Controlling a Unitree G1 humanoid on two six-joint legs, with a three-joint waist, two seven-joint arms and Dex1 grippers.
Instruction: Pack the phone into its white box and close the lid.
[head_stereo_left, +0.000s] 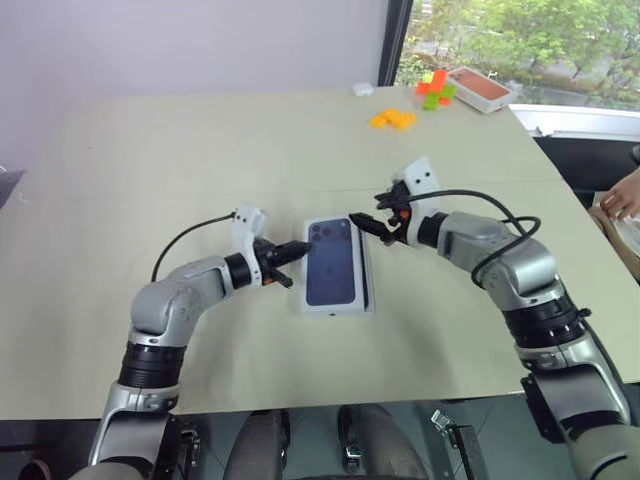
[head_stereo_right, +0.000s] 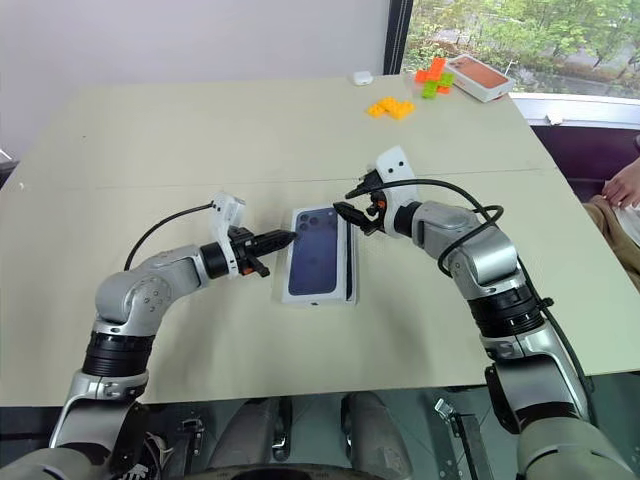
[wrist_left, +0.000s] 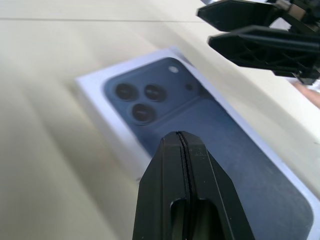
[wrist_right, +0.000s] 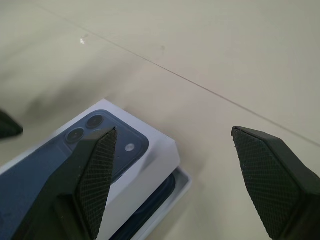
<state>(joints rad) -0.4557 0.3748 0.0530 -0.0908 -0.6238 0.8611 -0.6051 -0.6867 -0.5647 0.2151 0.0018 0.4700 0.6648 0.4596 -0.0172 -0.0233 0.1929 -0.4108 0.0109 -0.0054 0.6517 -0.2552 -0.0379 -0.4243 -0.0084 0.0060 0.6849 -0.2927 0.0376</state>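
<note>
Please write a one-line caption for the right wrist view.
Open right gripper above the lid, which sits askew over the white box.

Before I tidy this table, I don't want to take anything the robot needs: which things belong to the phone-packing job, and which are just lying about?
Belongs to the job:
- the lid, lying skewed on the white box
- the white box, its corner peeking from under the lid
- the phone, a dark edge visible inside the box

Just lying about:
- yellow blocks
- orange and green blocks
- another box at the table's far corner
- small white object
</note>
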